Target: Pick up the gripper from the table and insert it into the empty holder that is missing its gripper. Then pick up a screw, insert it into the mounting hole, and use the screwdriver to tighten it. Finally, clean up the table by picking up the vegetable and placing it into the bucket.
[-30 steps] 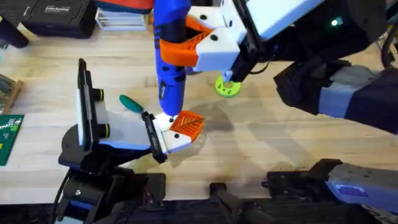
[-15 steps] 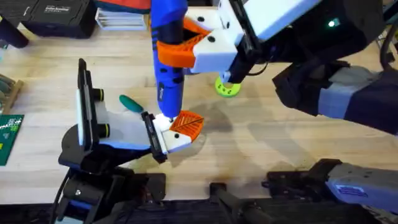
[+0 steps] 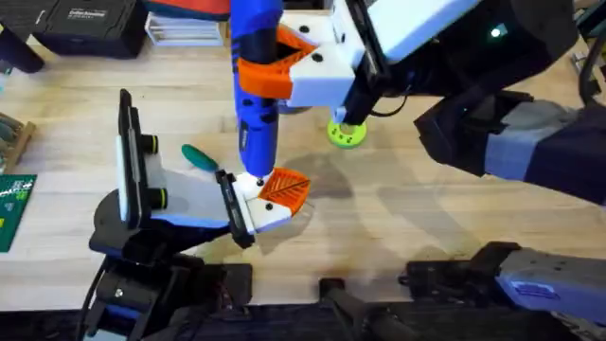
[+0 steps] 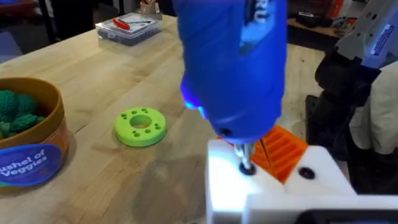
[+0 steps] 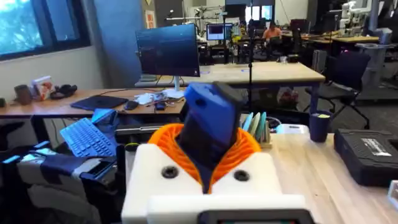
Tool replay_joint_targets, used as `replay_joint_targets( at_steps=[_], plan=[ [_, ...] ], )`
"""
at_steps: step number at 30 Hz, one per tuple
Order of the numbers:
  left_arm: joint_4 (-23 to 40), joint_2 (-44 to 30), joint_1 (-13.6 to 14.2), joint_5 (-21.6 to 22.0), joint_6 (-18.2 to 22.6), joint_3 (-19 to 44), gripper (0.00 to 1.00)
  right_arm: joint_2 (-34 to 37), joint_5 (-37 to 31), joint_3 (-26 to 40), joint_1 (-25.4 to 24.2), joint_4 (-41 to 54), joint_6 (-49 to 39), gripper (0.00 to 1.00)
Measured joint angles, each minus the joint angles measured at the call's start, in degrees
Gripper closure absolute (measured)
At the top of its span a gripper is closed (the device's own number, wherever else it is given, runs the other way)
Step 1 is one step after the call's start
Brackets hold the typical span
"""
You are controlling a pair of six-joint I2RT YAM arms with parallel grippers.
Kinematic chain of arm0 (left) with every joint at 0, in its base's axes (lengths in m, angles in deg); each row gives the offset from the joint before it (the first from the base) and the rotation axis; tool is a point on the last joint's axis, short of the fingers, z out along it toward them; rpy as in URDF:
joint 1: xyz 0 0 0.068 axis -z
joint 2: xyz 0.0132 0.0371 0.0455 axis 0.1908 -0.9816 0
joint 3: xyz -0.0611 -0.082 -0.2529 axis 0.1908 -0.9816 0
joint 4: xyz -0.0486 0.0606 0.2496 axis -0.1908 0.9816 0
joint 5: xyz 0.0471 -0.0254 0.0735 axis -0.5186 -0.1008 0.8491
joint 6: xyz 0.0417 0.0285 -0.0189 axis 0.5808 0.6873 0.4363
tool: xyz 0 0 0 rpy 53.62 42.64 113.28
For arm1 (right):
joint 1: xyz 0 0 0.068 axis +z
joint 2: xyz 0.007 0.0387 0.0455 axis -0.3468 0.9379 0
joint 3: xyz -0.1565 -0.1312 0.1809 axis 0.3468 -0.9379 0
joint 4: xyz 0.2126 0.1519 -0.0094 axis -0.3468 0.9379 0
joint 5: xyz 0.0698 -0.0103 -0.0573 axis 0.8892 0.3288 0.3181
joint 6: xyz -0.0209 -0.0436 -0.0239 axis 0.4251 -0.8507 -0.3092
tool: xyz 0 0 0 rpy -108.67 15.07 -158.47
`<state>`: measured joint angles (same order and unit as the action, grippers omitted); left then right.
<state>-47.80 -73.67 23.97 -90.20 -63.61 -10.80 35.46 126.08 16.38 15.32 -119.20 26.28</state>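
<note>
Bright, even overhead light w/ soft shadows on the table (image 3: 398,218); nearby screwdriver (image 4: 233,62) blurred, bkgd softer.

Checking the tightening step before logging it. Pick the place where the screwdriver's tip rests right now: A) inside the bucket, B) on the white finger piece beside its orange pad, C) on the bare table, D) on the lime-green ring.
B: held upright by the right pincer, the screwdriver has its tip on the white finger piece beside the orange pad.

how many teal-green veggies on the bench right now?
2 visible. One vegetable lies loose on the table, beside the upright holder and short of the screwdriver. Another teal piece sits inside the bucket; more may be hidden in it.
</note>
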Motion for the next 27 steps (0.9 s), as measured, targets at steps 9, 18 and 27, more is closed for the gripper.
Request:
replay_joint_targets(
  at_steps=[9,18,27],
  plan=[
    [0.0,0.02,0.0,0.0,-0.14,0.0,0.996,0.0,0.02,0.0,0.0,0.13,-0.2,0.975],
    [0.0,0.0,0.0,0.02,-0.14,0.0,0.996,0.0,0.47,0.0,-0.47,-0.06,-0.22,0.975],
    [-0.02,0.0,0.0,0.11,-0.13,0.0,0.996,0.03,1.2,-0.09,-4.67,-16.3,6.56,0.975]
  ],
)
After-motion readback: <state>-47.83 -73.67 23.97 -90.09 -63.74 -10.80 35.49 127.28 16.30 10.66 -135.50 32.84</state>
